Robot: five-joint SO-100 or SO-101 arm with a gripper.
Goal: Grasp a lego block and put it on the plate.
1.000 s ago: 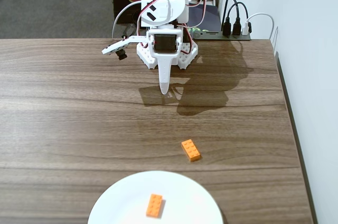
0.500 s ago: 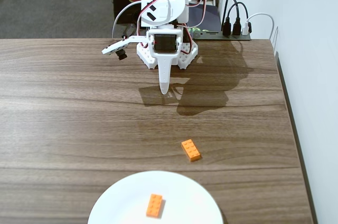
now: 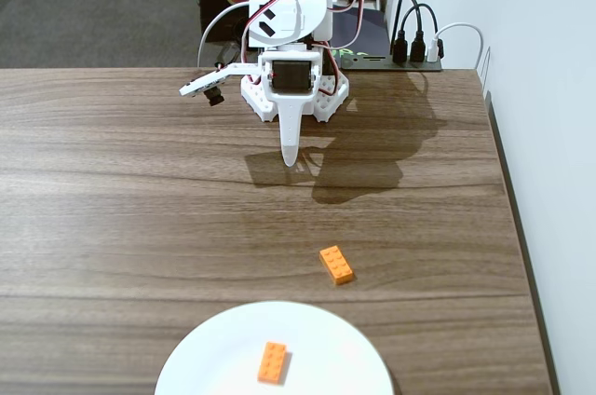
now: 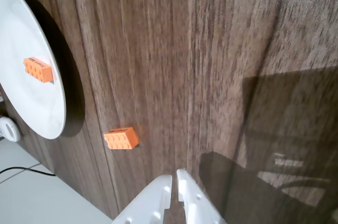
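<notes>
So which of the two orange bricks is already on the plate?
The lego block on the white plate; the other brick lies on bare wood.

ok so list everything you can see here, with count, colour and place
brick on the plate: one, orange, lying on the white dish
brick on the table: one, orange, on bare wood beyond the plate's rim
plate: one, white, at the table's near edge in the fixed view
table: one, dark wood grain
power strip: one, black, far edge by the wall, cables plugged in
arm: one, white, at the far edge
pincer: one, white, fingers together, holding nothing
</notes>
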